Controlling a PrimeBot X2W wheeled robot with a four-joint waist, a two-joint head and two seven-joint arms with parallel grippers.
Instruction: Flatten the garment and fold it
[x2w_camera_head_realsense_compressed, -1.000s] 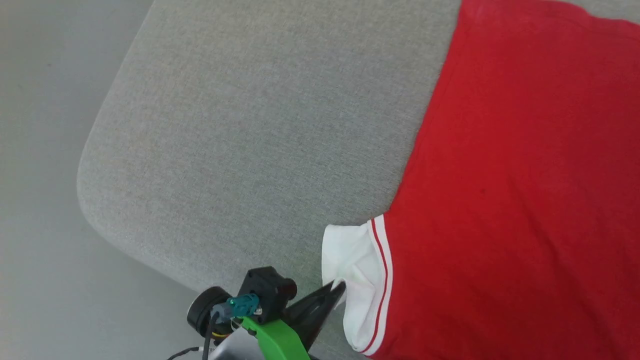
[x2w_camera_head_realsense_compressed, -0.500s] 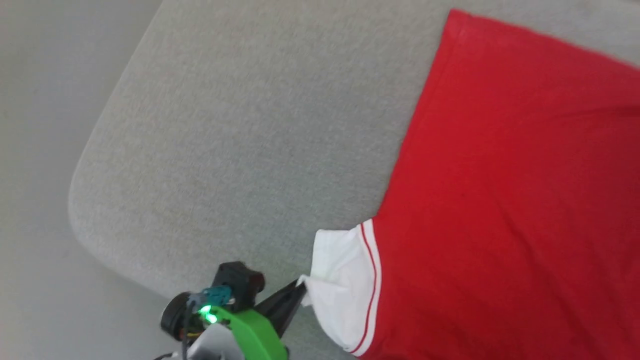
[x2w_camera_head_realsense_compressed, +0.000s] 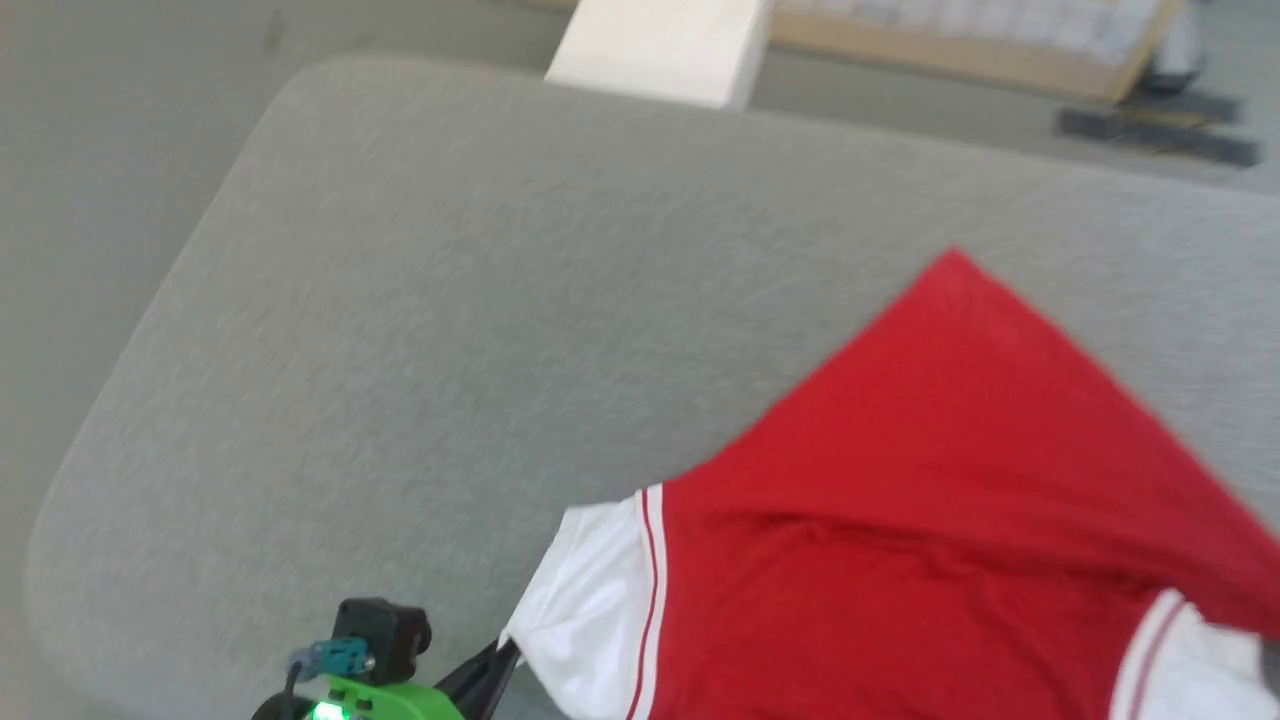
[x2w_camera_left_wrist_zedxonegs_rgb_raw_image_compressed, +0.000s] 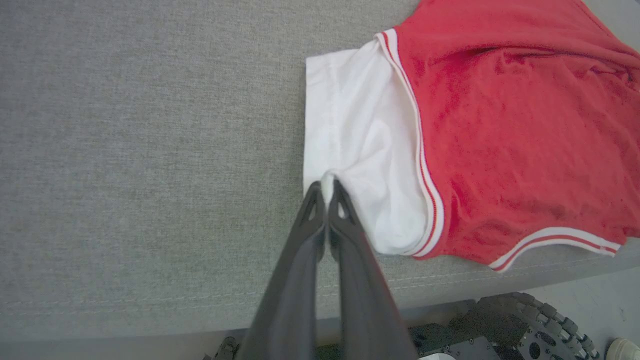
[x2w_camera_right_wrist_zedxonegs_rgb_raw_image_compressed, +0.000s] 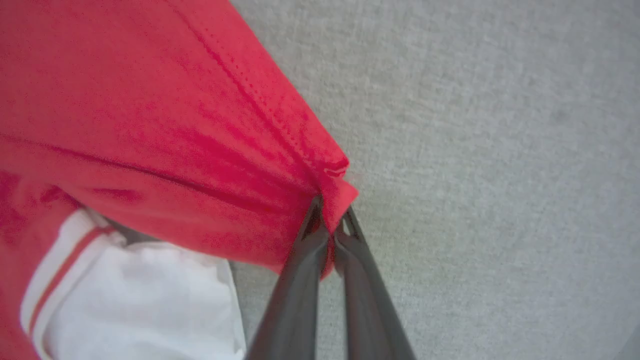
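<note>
**Red knit T-shirt with white short sleeves (x2w_camera_head_realsense_compressed: 900, 570) on the near right part of a grey upholstered, round-cornered cushion (x2w_camera_head_realsense_compressed: 400, 350).**

The left gripper (x2w_camera_left_wrist_zedxonegs_rgb_raw_image_compressed: 326, 190) sits by the cushion's near edge, just left of the shirt, clamped on the outer edge of one white sleeve (x2w_camera_left_wrist_zedxonegs_rgb_raw_image_compressed: 350, 125). The shirt's body spreads to that sleeve's right. The right gripper (x2w_camera_right_wrist_zedxonegs_rgb_raw_image_compressed: 330, 220) pinches a hem corner, whose panel lies over the other white sleeve (x2w_camera_right_wrist_zedxonegs_rgb_raw_image_compressed: 140, 300). Beyond the cushion's far edge stand a pale block (x2w_camera_head_realsense_compressed: 660, 45) and, to its right, a light wooden-framed object (x2w_camera_head_realsense_compressed: 960, 45).
</note>
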